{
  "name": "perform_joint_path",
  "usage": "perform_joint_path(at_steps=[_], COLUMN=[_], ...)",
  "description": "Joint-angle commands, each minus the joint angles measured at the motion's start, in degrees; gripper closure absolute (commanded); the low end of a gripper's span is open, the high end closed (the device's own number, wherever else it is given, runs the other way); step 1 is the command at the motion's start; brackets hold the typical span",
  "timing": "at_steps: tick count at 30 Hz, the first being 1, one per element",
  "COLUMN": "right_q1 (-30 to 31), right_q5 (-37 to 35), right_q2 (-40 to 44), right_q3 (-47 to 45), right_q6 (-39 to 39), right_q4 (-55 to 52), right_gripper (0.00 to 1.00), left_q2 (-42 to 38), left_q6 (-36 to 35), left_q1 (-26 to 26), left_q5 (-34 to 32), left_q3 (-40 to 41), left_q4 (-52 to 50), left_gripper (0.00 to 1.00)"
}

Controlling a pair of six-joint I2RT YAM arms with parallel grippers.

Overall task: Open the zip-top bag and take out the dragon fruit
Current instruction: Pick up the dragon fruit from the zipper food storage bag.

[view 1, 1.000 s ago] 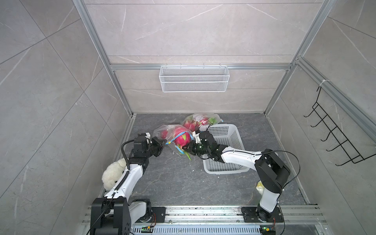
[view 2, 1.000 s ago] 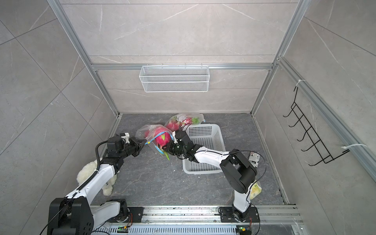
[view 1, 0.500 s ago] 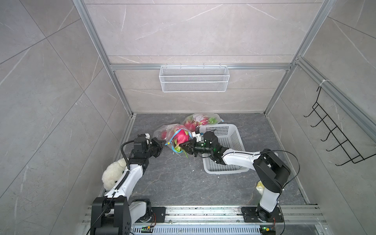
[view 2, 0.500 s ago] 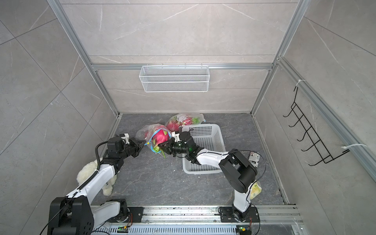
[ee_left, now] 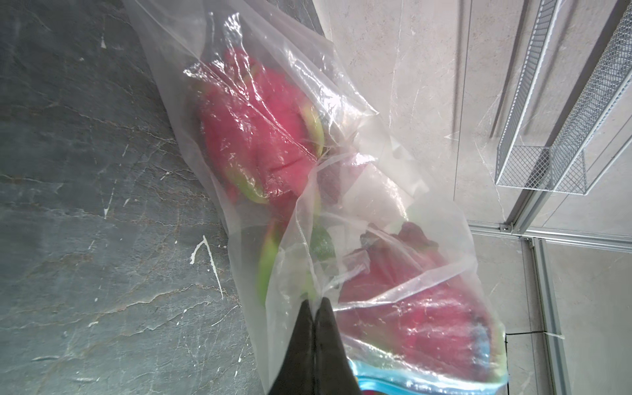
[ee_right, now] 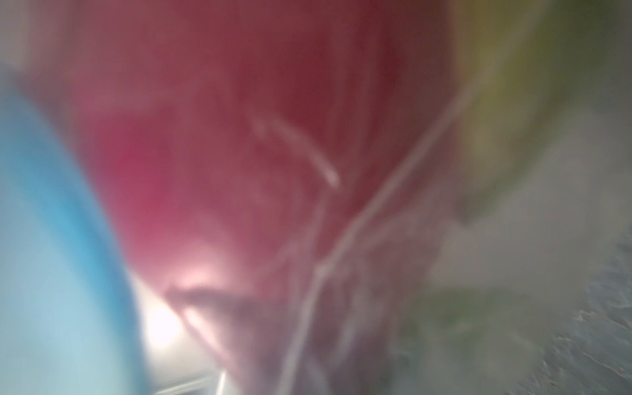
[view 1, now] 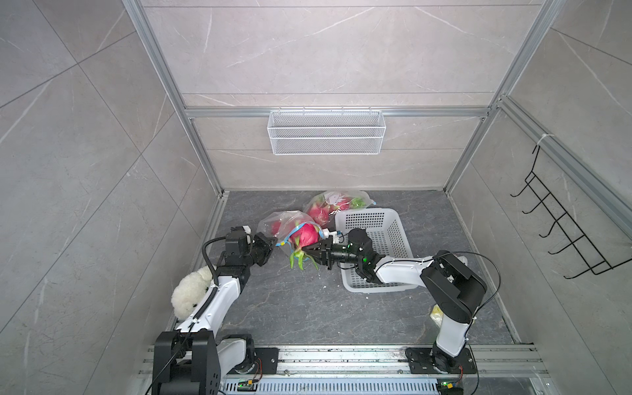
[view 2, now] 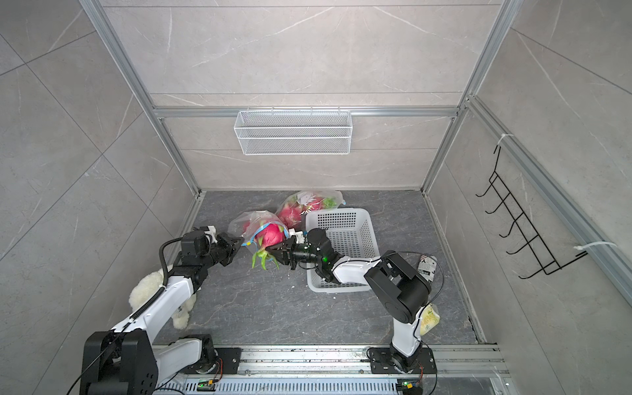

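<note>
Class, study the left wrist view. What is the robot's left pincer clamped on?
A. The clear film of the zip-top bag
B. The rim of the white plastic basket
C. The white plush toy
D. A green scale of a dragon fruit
A: the left pincer has its black tips pressed together on a fold of the zip-top bag, with dragon fruit behind the film.

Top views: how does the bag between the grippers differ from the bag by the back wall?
The near bag is pinched by the left gripper, with the right gripper at its mouth; the far bag lies untouched beside the basket. A dragon fruit seems to poke green tips out of the near bag; the far bag's fruit shows through plastic. Both are clear plastic holding pink fruit.
</note>
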State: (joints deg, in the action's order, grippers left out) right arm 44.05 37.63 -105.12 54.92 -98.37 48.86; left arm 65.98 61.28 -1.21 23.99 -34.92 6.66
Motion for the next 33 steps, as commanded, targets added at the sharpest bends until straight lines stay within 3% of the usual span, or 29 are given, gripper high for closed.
perform_joint_path(at_steps=[1,6,13,17,22,26,29,30,33], right_q1=[-0.1,-0.1,0.0,0.0,0.1,0.3,0.3,0.3,0.2], right_q5=[3.7,5.6,3.5,4.7,3.9,-5.9,-8.7,-10.3,-15.2], right_q2=[5.9,14.7,21.5,20.5,17.2,14.1,13.3,13.1,13.3], right_q3=[-0.6,-0.3,8.3,12.7,14.6,19.6,20.3,21.2,24.3], right_q6=[5.8,22.3,43.6,50.6,54.0,62.4,64.4,65.5,68.3], right_q4=[-4.0,-29.9,-61.2,-71.3,-74.8,-86.7,-89.3,-90.8,-94.9], right_gripper=[1.0,1.0,1.0,1.0,1.0,1.0,1.0,1.0,1.0], left_q2=[0.3,3.1,6.4,6.4,6.4,5.0,3.6,3.3,2.4], left_q6=[-2.2,-4.1,-4.5,-4.6,-3.8,-2.8,-2.7,-3.0,-3.4], left_q1=[0.8,0.8,0.9,0.9,0.9,0.9,0.9,0.9,0.9], left_q5=[-3.8,-6.2,-5.4,-5.6,-4.6,-3.9,-3.1,-2.0,0.2], left_q3=[-2.4,-6.5,-9.3,-9.0,-9.5,-9.5,-10.0,-10.4,-12.2], left_q4=[-1.0,-0.9,-0.1,-0.1,0.4,0.7,0.7,0.5,-2.2], left_gripper=[1.0,1.0,1.0,1.0,1.0,1.0,1.0,0.95,0.23])
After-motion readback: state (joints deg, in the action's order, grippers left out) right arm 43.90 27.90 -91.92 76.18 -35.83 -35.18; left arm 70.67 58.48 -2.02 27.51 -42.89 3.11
